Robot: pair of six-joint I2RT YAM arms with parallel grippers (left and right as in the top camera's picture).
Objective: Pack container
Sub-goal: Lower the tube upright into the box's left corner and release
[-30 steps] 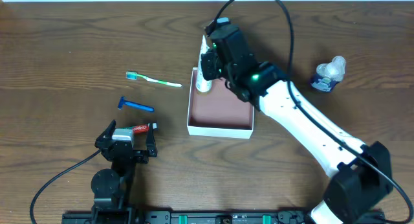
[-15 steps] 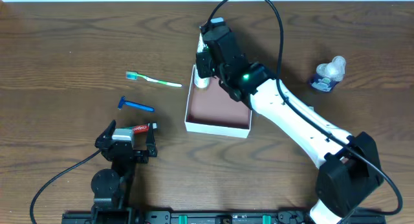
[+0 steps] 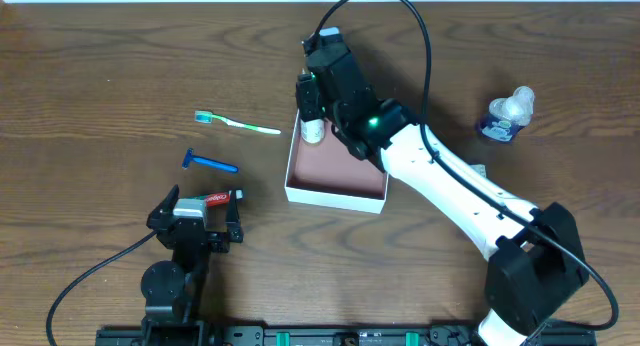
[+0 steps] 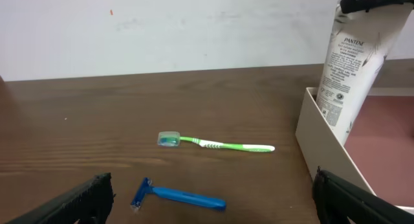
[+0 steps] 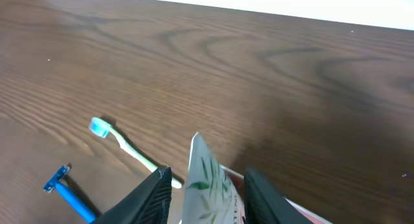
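The container (image 3: 336, 196) is a square shallow box with white walls and a pinkish-brown inside, at the table's middle; its wall also shows in the left wrist view (image 4: 323, 149). My right gripper (image 3: 311, 94) is partly open around the top of a white Pantene tube (image 3: 313, 129), which stands tilted with its lower end in the container's far left corner. The tube shows between the fingers in the right wrist view (image 5: 206, 185) and in the left wrist view (image 4: 349, 68). My left gripper (image 3: 196, 224) is open and empty near the front edge.
A green toothbrush (image 3: 238, 123) and a blue razor (image 3: 210, 163) lie left of the container. A small red toothpaste tube (image 3: 217, 199) lies by my left gripper. A small clear bottle with a blue label (image 3: 507, 114) stands at the far right.
My right gripper has moved a little left with the tube's top. The container has slid slightly left. The left arm has not moved.
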